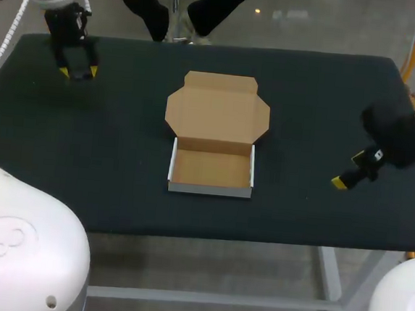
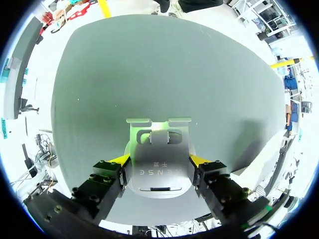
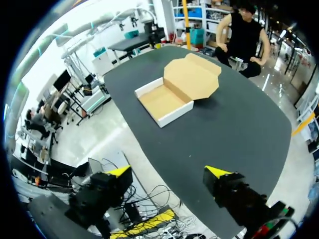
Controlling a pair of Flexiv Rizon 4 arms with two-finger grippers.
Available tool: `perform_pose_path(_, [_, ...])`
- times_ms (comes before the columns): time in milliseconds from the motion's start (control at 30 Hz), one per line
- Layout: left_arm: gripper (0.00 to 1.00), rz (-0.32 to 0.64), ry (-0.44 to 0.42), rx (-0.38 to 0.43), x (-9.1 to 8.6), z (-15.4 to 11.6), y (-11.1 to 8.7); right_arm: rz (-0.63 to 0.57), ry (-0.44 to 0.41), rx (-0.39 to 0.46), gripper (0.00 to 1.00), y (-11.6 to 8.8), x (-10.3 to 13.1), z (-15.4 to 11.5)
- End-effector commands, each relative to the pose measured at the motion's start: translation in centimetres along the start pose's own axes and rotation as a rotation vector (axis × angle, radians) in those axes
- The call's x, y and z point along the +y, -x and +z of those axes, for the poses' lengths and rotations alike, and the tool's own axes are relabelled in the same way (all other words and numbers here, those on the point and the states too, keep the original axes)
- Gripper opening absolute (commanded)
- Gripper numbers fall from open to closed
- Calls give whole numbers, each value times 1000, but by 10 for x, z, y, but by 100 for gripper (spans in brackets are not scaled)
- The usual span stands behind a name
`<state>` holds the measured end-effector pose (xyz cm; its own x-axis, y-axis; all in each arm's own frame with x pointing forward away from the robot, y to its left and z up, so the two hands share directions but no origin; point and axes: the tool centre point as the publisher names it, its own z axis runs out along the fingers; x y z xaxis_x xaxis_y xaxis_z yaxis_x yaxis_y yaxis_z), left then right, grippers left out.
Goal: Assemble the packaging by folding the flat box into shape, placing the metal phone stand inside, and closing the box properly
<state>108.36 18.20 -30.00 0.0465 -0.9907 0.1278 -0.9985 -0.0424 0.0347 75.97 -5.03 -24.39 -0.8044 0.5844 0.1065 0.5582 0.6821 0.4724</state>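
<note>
Phone stand (image 2: 158,167) at far left of the surface (image 1: 117,191), pinched sidewise by the left end effector (image 1: 77,72); box (image 1: 211,167) at centre, lid open; right end effector (image 3: 168,172) spread, empty. Risk: stand pivoting in this edge grip, snagging a box wall.

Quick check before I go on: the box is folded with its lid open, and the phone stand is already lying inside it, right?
Not quite. The box is folded with its lid open, but the head view shows it empty. The metal phone stand is not in it: the left wrist view shows it gripped between the fingers of the left gripper.
</note>
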Motion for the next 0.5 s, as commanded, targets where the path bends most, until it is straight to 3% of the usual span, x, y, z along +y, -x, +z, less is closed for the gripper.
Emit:
perform_pose_path(33, [0, 1, -415, -13, 64, -12, -3, -45, 3, 25, 100, 1, 1, 6])
perform_pose_path(133, [0, 9, -425, -12, 74, -13, -5, -88, 12, 69, 100, 1, 1, 7])
perform_pose_path(500, [0, 101, -467, -9, 107, -20, -31, -88, 12, 69, 100, 1, 1, 7])
